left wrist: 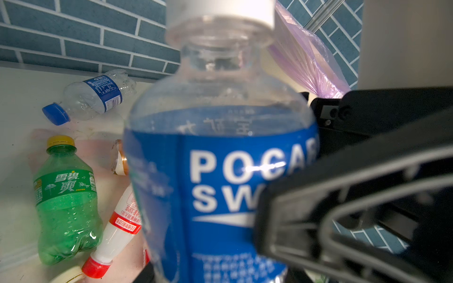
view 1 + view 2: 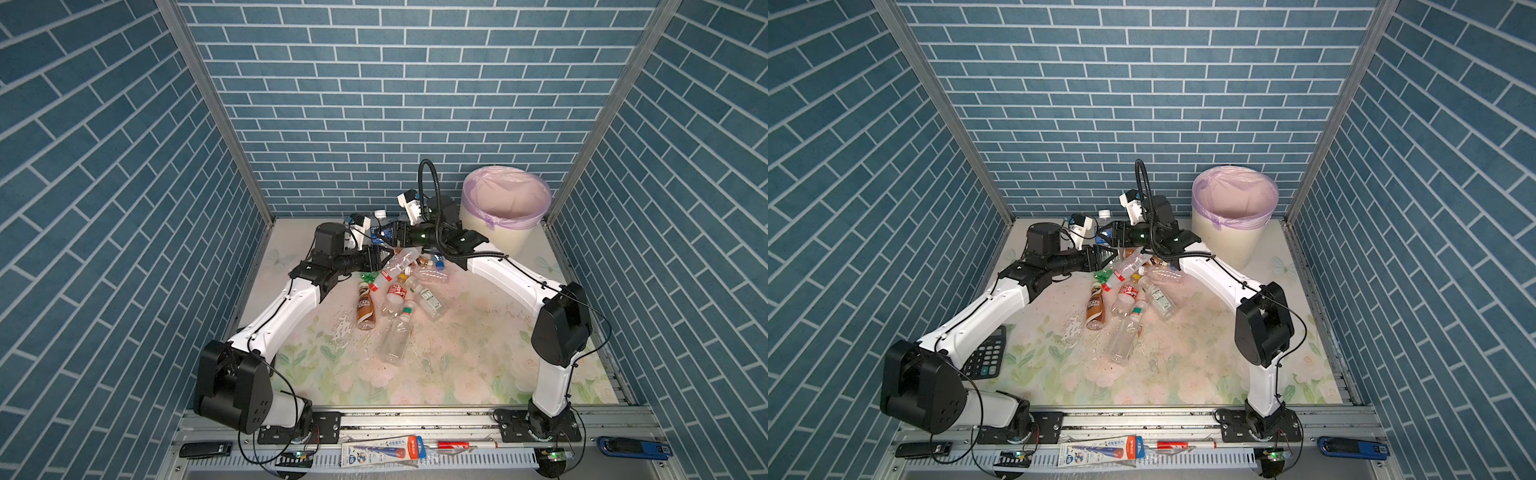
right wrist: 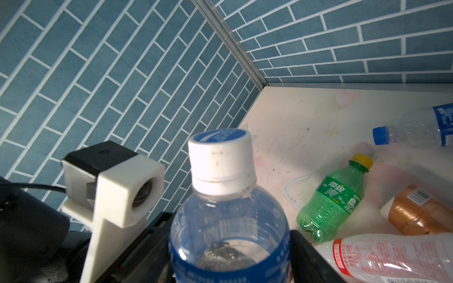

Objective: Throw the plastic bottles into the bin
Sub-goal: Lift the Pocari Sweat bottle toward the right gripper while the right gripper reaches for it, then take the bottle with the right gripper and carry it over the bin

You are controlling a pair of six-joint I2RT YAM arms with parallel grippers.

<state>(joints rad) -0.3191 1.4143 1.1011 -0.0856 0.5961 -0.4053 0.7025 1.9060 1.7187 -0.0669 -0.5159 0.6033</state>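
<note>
The blue-labelled bottle (image 1: 220,171) is held upright, off the worktop, by the left gripper (image 2: 383,256). It is bracketed by the right gripper (image 2: 383,235); whether that gripper is pressing on it cannot be told.

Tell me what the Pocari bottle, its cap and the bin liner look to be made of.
Pocari bottle: clear glossy plastic, see-through with highlights. Its blue label looks like shiny film. Its cap: opaque white matte plastic, scuffed. The bin liner: thin pale lilac plastic film, wrinkled and translucent, probably polythene.
</note>
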